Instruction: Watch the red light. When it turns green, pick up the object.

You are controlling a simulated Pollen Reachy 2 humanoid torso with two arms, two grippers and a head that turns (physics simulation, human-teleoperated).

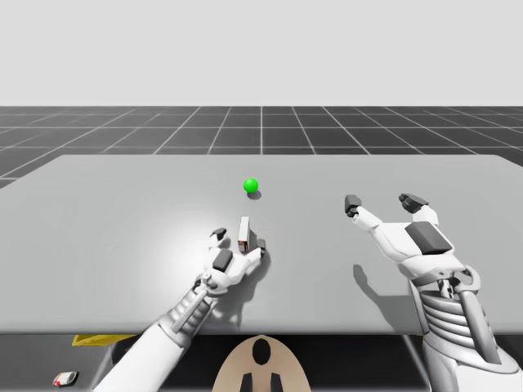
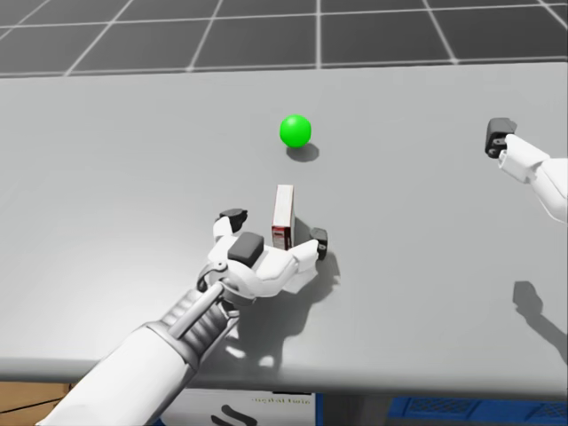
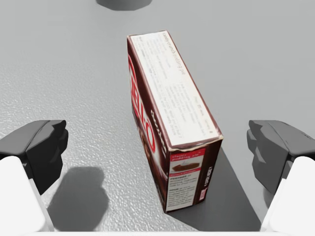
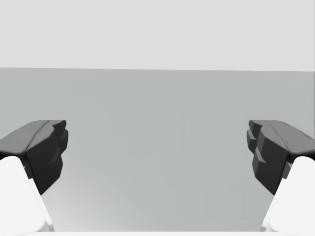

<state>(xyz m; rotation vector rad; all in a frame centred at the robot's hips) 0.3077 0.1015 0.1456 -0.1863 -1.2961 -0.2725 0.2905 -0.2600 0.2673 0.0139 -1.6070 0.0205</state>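
Observation:
The light is a green ball point(image 1: 251, 185) point(image 2: 295, 130) resting on the table past the box. A narrow dark red and white box point(image 1: 243, 233) point(image 2: 283, 216) point(image 3: 172, 123) stands on its long edge near the table's middle. My left gripper point(image 1: 239, 242) point(image 2: 273, 226) point(image 3: 157, 147) is open around the box, one finger on each side, neither touching it. My right gripper point(image 1: 384, 203) point(image 4: 157, 147) hovers open above the table's right part, holding nothing. One of its fingertips point(image 2: 499, 135) appears at the head view's right edge.
The grey table point(image 1: 98, 220) ends in a front edge near my torso. Below that edge lie a yellow object point(image 1: 91, 339) and a small red and white item point(image 1: 65, 378) on the floor.

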